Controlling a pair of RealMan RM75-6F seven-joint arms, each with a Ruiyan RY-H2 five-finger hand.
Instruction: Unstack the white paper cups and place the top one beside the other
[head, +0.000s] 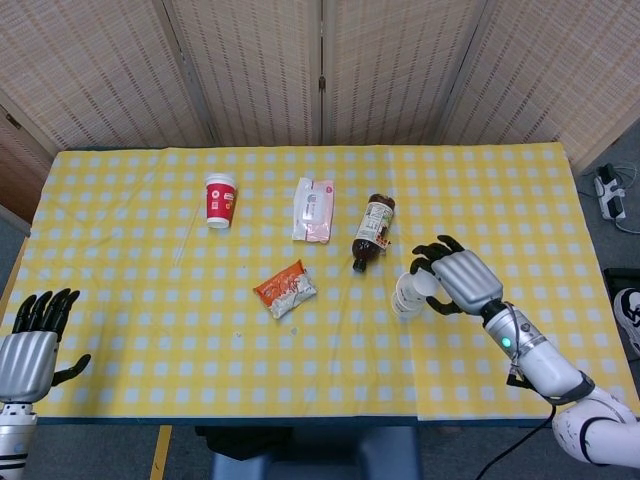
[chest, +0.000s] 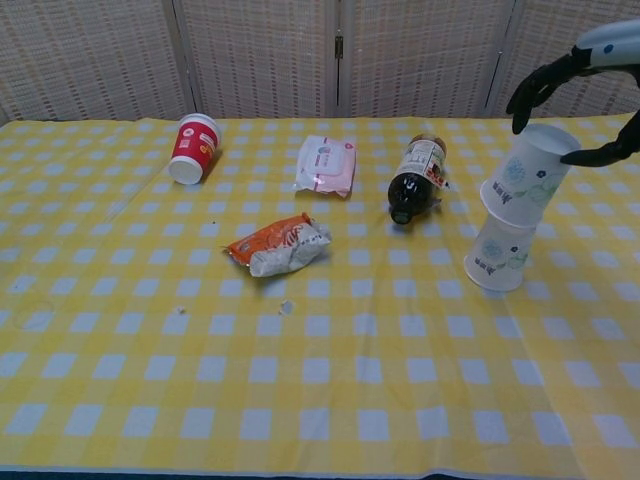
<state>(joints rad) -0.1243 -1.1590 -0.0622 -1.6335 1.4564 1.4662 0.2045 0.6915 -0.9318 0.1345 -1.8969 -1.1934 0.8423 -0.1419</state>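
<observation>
Two white paper cups stand upside down at the table's right. My right hand (chest: 560, 75) grips the upper cup (chest: 528, 180) from the right side and holds it lifted and tilted to the right. Its rim still meets the top of the lower cup (chest: 498, 255), whose own rim rests on the cloth. In the head view the right hand (head: 463, 280) covers only part of the upper cup (head: 420, 284), with the lower cup (head: 403, 303) peeking out to its left. My left hand (head: 30, 345) hangs open and holding nothing at the table's near left corner.
A brown bottle (chest: 415, 178) lies on its side just left of the cups. Further left are an orange snack bag (chest: 277, 244), a white wipes packet (chest: 326, 165) and a red cup (chest: 192, 148) on its side. The yellow checked cloth (chest: 320, 380) covers the table.
</observation>
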